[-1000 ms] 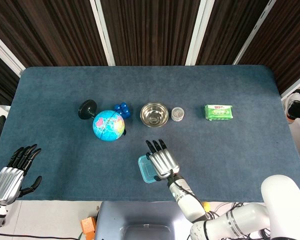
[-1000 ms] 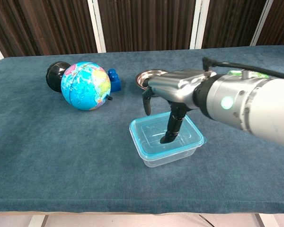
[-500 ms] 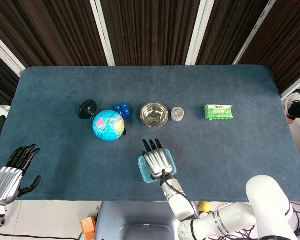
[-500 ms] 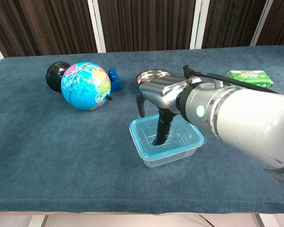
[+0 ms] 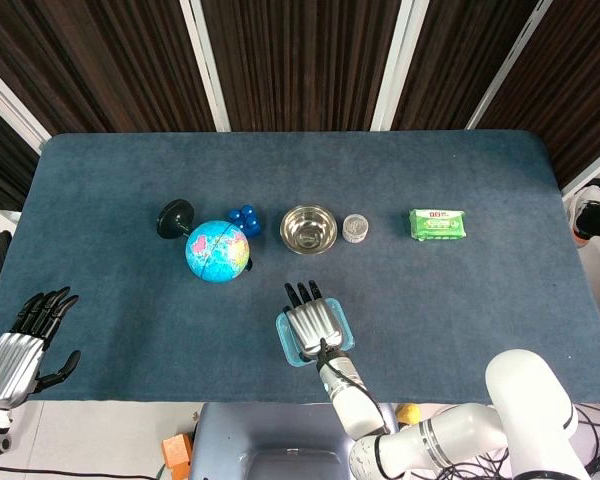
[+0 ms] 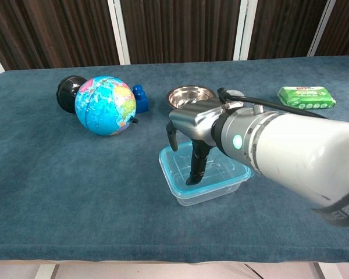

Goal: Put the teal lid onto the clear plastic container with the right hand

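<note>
Your right robot hand (image 6: 192, 131) hovers flat over the teal lid (image 6: 177, 177) on the clear plastic container (image 6: 212, 192), fingers spread downward, gripping nothing.

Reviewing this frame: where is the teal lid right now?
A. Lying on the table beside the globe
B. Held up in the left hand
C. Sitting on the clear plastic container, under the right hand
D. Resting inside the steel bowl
C: the teal lid rims the top of the clear plastic container, with the right hand above it and one dark finger reaching down onto the lid.
</note>
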{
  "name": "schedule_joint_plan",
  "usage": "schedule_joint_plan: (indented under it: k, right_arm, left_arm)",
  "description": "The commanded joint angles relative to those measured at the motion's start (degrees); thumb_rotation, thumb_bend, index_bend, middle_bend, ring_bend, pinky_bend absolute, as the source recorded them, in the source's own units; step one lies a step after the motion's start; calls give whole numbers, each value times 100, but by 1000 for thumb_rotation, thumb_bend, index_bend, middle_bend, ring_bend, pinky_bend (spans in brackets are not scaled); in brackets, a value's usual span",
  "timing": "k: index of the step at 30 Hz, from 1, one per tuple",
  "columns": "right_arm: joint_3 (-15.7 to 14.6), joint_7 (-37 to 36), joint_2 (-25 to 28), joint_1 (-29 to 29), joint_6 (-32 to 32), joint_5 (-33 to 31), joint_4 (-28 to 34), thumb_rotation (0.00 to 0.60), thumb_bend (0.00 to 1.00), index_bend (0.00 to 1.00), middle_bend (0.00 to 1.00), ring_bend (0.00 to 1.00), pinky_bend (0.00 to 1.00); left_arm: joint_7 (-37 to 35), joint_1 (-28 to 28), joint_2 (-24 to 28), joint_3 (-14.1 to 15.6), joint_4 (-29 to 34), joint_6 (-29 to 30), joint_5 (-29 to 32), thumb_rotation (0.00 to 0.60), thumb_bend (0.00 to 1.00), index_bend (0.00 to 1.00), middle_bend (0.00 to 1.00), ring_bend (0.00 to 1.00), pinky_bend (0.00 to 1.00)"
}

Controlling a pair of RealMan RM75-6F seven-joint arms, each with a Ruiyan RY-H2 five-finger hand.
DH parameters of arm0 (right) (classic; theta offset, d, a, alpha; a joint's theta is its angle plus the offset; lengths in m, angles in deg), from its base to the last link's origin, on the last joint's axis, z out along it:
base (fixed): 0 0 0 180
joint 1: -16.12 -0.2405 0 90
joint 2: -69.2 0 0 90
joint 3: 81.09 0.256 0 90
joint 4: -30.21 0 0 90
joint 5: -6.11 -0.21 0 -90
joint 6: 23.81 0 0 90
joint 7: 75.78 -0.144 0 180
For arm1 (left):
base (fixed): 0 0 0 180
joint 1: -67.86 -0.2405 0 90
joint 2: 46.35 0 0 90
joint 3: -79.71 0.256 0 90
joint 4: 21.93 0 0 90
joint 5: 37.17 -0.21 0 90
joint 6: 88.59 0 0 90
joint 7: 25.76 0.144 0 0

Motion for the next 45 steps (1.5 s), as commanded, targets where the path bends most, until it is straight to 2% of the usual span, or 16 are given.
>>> schedule_joint_plan:
  k: [1, 11, 45]
  right_arm:
    - [6, 16, -4, -16, 13, -29, -9, 600, 42, 354, 0, 0, 0]
    - [49, 121, -19, -90, 1, -279, -16, 600, 42, 346, 0, 0, 0]
    - [-13, 47, -71, -135, 140, -441, -213, 600, 42, 346, 0, 0, 0]
  left_arm:
    - [34, -5, -12, -12, -4, 4, 19, 600, 383, 0, 8, 0, 4]
    - [30, -7, -19, -26, -6, 6, 38, 600, 383, 0, 8, 0, 4]
    - [-21, -20, -7, -41, -22, 31, 49, 600, 384, 0, 7, 0, 4]
